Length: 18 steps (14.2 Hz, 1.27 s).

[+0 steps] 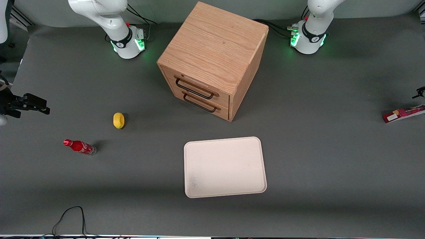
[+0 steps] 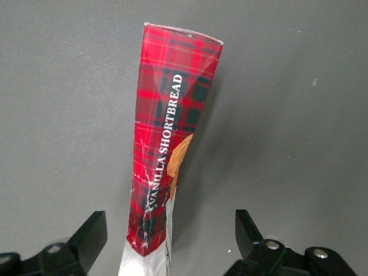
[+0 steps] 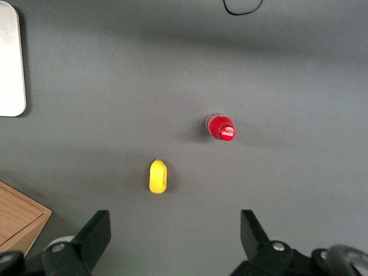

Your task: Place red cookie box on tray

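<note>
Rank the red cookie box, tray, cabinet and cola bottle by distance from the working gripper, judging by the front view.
The gripper, open, hangs over the box.
1. Red cookie box, at the working arm's table end.
2. Cabinet and tray, mid-table: too close to call.
3. Cola bottle, toward the parked arm's end.

The gripper [image 2: 171,241] hangs spread wide above the red cookie box [image 2: 170,135], a finger [image 2: 89,233] off each long side, bare table [image 1: 332,159] around it. Between box and tray [image 1: 225,167] lies open table. The wooden cabinet [image 1: 212,59] stands just beside the tray, farther from the front camera.
</note>
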Motion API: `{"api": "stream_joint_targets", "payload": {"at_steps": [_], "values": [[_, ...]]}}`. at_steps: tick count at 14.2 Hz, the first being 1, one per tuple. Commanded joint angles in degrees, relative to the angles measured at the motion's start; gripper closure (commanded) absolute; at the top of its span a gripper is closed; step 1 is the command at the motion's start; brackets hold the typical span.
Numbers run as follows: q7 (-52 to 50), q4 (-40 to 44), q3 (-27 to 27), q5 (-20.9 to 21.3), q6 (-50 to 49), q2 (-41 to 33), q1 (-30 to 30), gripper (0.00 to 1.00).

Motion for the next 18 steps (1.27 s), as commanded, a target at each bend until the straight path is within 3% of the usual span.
{"api": "stream_joint_targets", "payload": {"at_steps": [1, 6, 8, 9, 11, 12, 18], "values": [[1.57, -2.45, -0.18, -1.67, 2.47, -0.81, 0.28, 0.01], [1.57, -3.86, -0.27, -1.85, 4.49, -0.72, 0.28, 0.03], [1.57, -3.94, -0.27, -1.85, 4.49, -0.72, 0.28, 0.11], [1.75, -3.94, -0.27, -1.85, 4.49, -0.72, 0.28, 0.29], [2.01, -3.94, -0.27, -1.85, 4.49, -0.72, 0.20, 0.94], [2.01, -3.94, -0.27, -1.85, 4.49, -0.72, 0.19, 1.00], [2.01, -3.59, -0.27, -1.85, 3.62, -1.07, -0.24, 1.00]]}}
